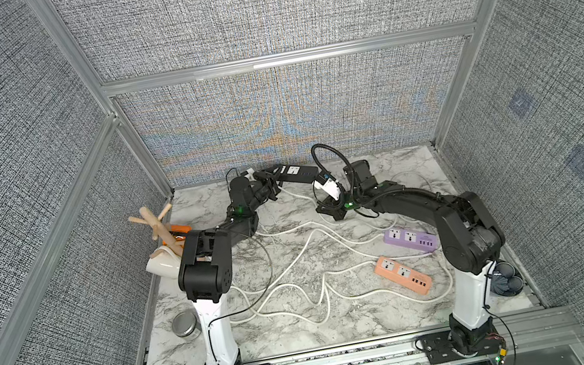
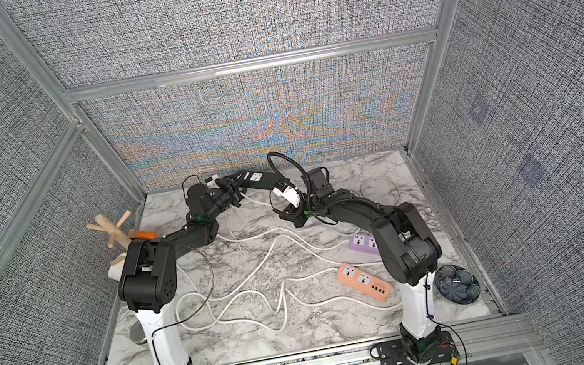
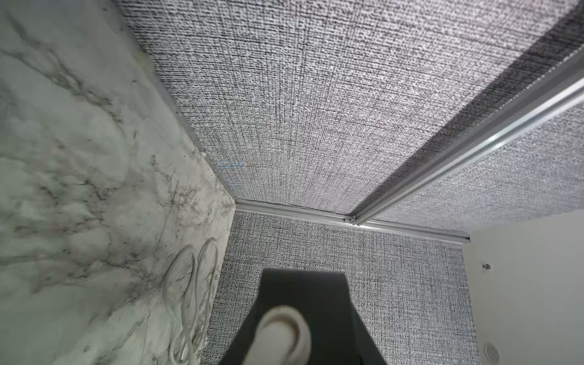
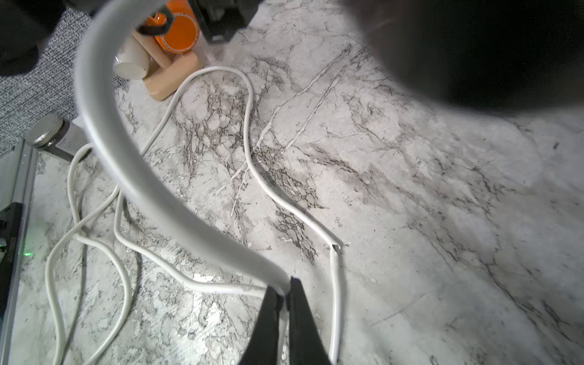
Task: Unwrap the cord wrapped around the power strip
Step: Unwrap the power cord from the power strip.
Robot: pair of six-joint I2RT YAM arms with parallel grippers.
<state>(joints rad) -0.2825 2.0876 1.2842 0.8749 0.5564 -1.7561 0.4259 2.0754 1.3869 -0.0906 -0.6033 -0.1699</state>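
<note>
A black power strip (image 1: 296, 171) (image 2: 259, 179) is held up near the back wall, and my left gripper (image 1: 274, 183) (image 2: 237, 192) is shut on its left end. In the left wrist view the strip (image 3: 316, 294) fills the lower middle, with its white cord (image 3: 284, 331) leaving it; the jaws are hidden there. My right gripper (image 1: 329, 210) (image 2: 290, 218) hangs lower, to the right of the strip, shut on the white cord (image 4: 151, 186). The cord arcs up from the black fingertips (image 4: 297, 294) towards the blurred strip (image 4: 474, 47).
A purple power strip (image 1: 410, 239) and a peach one (image 1: 402, 273) lie at the right, their white cords (image 1: 298, 271) looping across the marble table (image 1: 293, 337). A wooden mug tree (image 1: 158, 225), white mug (image 1: 162, 263), orange cup (image 1: 179, 230) and metal tin (image 1: 186, 326) stand left. A dark bowl (image 2: 456, 282) sits front right.
</note>
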